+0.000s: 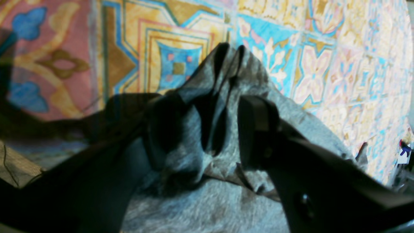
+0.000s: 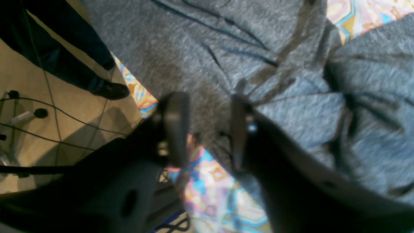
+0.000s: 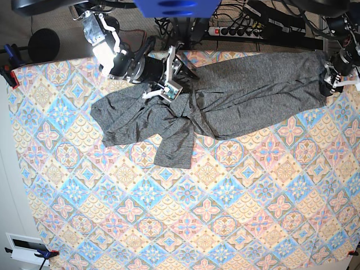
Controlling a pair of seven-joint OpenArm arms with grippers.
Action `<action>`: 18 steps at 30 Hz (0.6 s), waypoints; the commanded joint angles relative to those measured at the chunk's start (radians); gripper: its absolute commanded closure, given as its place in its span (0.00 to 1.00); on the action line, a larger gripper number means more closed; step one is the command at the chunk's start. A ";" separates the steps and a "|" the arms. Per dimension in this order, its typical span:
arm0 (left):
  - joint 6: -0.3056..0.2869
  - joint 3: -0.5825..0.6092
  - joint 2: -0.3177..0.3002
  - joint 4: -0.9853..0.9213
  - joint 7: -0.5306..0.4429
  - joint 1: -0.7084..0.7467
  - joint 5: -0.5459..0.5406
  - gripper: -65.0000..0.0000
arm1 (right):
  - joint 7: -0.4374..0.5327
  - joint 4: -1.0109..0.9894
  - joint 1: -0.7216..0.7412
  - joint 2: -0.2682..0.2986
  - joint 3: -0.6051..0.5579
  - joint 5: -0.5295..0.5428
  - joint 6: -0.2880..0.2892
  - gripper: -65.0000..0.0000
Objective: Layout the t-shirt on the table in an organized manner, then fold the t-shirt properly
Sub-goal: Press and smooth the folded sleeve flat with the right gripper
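Observation:
The dark-grey t-shirt [image 3: 242, 95] lies spread across the far part of the table [image 3: 197, 225]. Its body stretches to the right edge, and a sleeve is folded over near the middle left. My left gripper [image 3: 332, 79] is at the shirt's far right end. In the left wrist view, that gripper [image 1: 210, 129] is part open, its fingers on either side of a bunched, raised fold of the t-shirt [image 1: 207, 181]. My right gripper [image 3: 169, 87] hovers over the shirt's upper left part. Seen from the right wrist, its [image 2: 207, 129] fingers stand open with grey knit [image 2: 194, 42] beneath and nothing pinched between them.
The table's edge runs close beside my right gripper, with tan floor, cables [image 2: 32, 119] and a person's dark shoe [image 2: 110, 90] beyond it. A power strip [image 3: 242, 31] lies behind the table. A clamp [image 3: 8, 73] grips the far left corner.

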 commanded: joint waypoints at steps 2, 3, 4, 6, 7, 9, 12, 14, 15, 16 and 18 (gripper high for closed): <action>-0.001 -0.003 -0.014 0.011 0.019 0.006 -0.006 0.50 | 0.026 0.024 0.031 0.003 0.059 0.021 -0.005 0.58; -0.001 -0.003 -0.014 0.011 0.019 0.006 -0.006 0.50 | 0.026 0.024 0.048 0.003 0.090 0.021 -0.005 0.57; -0.001 -0.003 -0.014 0.011 0.019 0.006 -0.006 0.50 | 0.023 0.024 0.074 0.001 0.119 0.022 -0.005 0.56; -0.001 -0.003 -0.014 0.011 0.019 0.006 -0.006 0.50 | -0.034 0.013 0.145 -0.026 0.164 0.027 -0.005 0.56; -0.001 -0.003 -0.014 0.011 0.019 0.007 -0.006 0.50 | -0.087 -0.001 0.191 -0.060 0.184 0.033 -0.005 0.56; -0.001 -0.003 -0.014 0.011 0.019 0.007 -0.006 0.50 | -0.192 -0.051 0.290 -0.129 0.247 0.054 -0.005 0.56; -0.001 -0.003 -0.014 0.011 0.020 0.007 -0.006 0.50 | -0.298 -0.205 0.419 -0.220 0.369 0.104 -0.005 0.56; -0.001 -0.003 -0.014 0.011 0.020 0.007 -0.004 0.50 | -0.336 -0.338 0.479 -0.258 0.449 0.110 -0.006 0.56; -0.001 -0.003 -0.014 0.011 0.020 0.007 -0.004 0.50 | -0.354 -0.420 0.505 -0.272 0.489 0.110 -0.006 0.56; -0.001 -0.003 -0.014 0.011 0.020 0.007 -0.004 0.50 | -0.364 -0.499 0.524 -0.280 0.524 0.111 -0.006 0.56; -0.001 -0.003 -0.014 0.011 0.020 0.007 -0.004 0.50 | -0.361 -0.644 0.539 -0.281 0.580 0.114 -0.006 0.56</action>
